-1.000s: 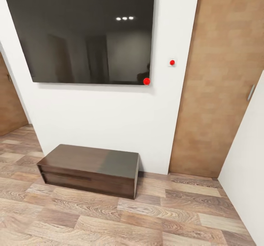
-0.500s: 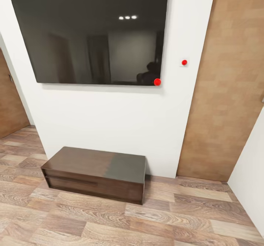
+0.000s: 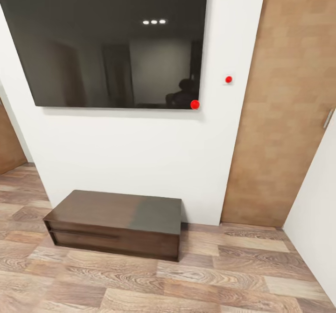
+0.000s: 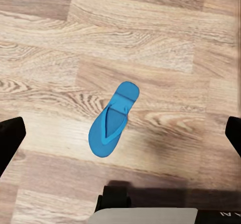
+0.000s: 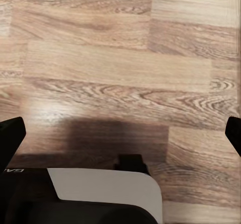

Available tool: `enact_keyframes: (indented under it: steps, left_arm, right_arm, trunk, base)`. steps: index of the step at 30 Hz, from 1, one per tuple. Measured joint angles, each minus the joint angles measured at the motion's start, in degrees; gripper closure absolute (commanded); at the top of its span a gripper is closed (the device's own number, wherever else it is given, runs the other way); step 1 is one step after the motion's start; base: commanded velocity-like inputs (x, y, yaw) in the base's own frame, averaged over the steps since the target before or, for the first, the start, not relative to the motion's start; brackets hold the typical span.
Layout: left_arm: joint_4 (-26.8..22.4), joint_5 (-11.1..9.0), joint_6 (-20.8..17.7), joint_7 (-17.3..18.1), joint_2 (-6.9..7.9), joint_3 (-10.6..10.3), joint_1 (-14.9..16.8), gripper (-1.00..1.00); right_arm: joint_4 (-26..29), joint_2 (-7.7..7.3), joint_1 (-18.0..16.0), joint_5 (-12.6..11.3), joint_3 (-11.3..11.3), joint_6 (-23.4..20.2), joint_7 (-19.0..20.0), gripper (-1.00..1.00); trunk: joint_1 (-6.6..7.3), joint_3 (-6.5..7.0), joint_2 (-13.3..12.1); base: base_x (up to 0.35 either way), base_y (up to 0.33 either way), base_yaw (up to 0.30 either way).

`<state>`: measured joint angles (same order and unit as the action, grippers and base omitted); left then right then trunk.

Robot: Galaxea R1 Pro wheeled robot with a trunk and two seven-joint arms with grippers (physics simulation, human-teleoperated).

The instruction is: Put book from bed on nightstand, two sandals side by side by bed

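One bright blue sandal point(image 4: 113, 121) lies flat on the wood-plank floor point(image 4: 150, 43), straps up, below my left gripper point(image 4: 122, 131), which hangs open above it, a dark finger at each side. My right gripper point(image 5: 122, 131) is open too, over bare floor point(image 5: 120, 68), with nothing between its fingers. The book, the bed, the nightstand and the other sandal are out of view.
Ahead, a black TV point(image 3: 107, 42) hangs on the white wall, with the long dark brown TV bench point(image 3: 116, 222) on the floor under it. A wooden door point(image 3: 289, 98) stands to the right, beside a white wall corner point(image 3: 317, 201). My white base point(image 5: 100, 189) casts a shadow.
The whole head view has shifted, first right and then a little back left, so the camera has moved. The TV, bench and door have kept their places.
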<state>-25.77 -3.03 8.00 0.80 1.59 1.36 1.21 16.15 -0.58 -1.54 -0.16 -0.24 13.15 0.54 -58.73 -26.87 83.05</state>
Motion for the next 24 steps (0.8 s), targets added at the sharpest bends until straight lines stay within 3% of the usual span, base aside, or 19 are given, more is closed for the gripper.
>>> enact_keyframes:
  steps: [15, 24]
  left_arm:
    - [-0.02, 0.07, 0.13, 0.04, 0.0, -0.07, -0.01, -1.0]
    - [-0.01, 0.11, 3.12, 0.03, -0.01, -0.05, -0.02, -1.0]
  right_arm:
    - [-0.03, 0.05, -0.02, 0.0, 0.0, 0.01, 0.0, -1.0]
    - [-0.03, 0.04, -0.03, 0.0, 0.0, 0.02, 0.02, -1.0]
  trunk:
    - [0.0, 0.0, 0.0]
    - [-0.02, 0.0, -0.01]
  base:
    - [0.0, 0.0, -0.053]
    - [-0.098, 0.0, -0.001]
